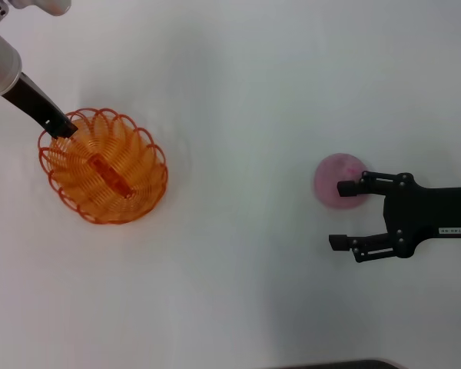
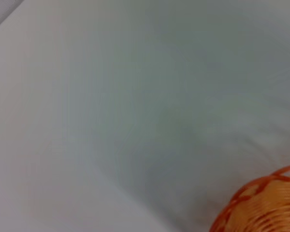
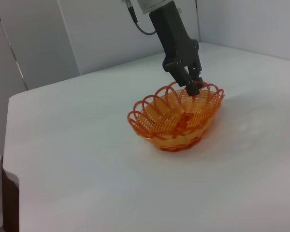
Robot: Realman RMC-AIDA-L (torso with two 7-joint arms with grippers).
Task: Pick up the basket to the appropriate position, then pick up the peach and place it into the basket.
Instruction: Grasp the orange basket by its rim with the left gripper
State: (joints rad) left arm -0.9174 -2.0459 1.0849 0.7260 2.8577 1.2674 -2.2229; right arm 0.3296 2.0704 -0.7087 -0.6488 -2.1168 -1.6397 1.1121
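Note:
The orange wire-loop basket [image 1: 104, 165] sits on the left of the white table. It also shows in the right wrist view [image 3: 176, 118], and a bit of its rim shows in the left wrist view [image 2: 266, 203]. My left gripper [image 1: 61, 127] is at the basket's far left rim, with its fingers [image 3: 192, 86] still partly open at the rim. The pale pink peach [image 1: 334, 175] lies on the right. My right gripper [image 1: 339, 215] is open beside it. Its far fingertip lies over the peach's near edge, and the peach is outside the gap.
The white table [image 1: 238, 115] stretches between basket and peach. A dark edge [image 1: 330, 364] shows at the table's front. In the right wrist view the table's edge and corner [image 3: 9, 101] and grey wall panels [image 3: 38, 38] lie behind the basket.

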